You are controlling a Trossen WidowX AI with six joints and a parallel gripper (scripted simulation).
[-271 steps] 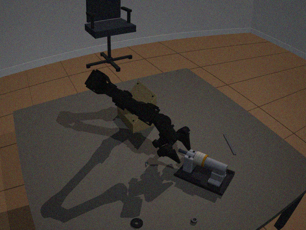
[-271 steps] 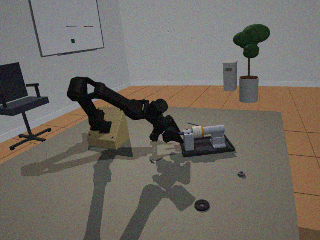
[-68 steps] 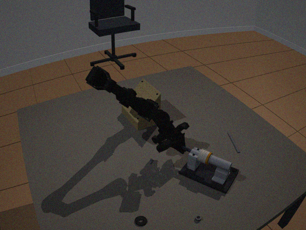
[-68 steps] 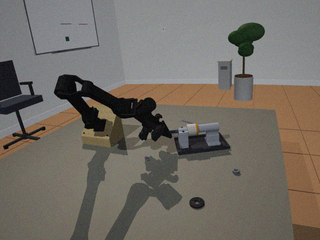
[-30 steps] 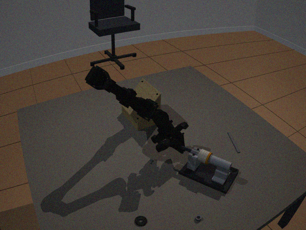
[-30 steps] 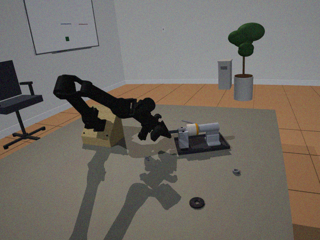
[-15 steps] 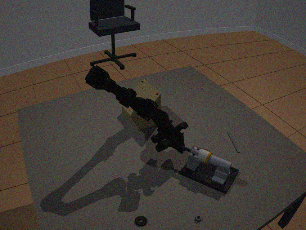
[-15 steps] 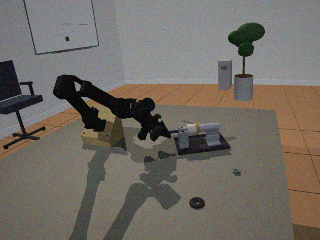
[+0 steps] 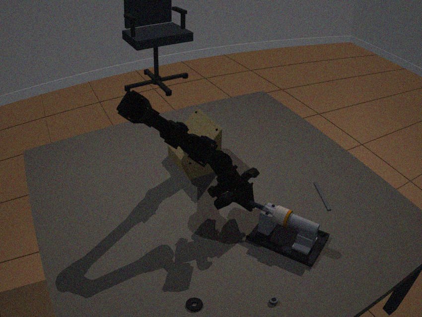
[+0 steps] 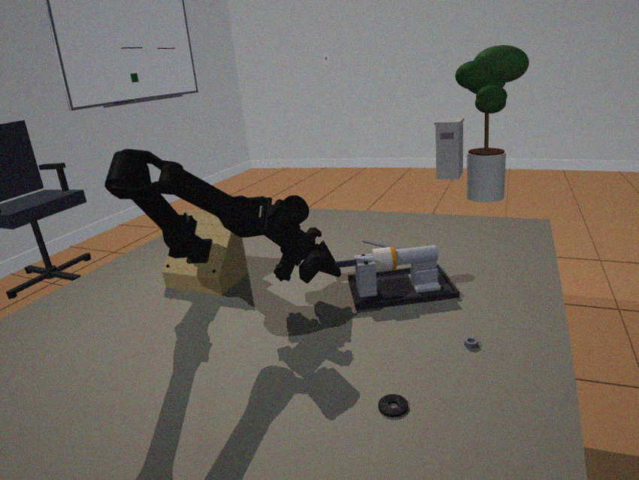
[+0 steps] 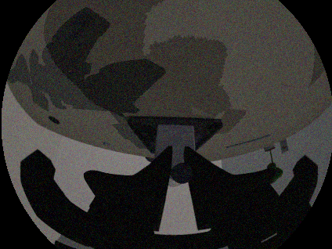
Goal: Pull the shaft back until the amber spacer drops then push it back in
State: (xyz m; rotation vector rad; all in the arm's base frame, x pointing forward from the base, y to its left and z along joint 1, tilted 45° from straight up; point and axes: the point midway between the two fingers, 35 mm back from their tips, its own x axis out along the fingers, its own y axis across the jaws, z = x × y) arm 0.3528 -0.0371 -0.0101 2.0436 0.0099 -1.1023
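here, hand gripping the shaft, amber spacer beside the big housing block

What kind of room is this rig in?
Probably an office or meeting room: a whiteboard hangs on the wall, a black armchair on a star base stands past the table, and a potted plant is by the far wall.

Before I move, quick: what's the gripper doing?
Gripper: closed on the near end of the shaft, outside the small upright block.
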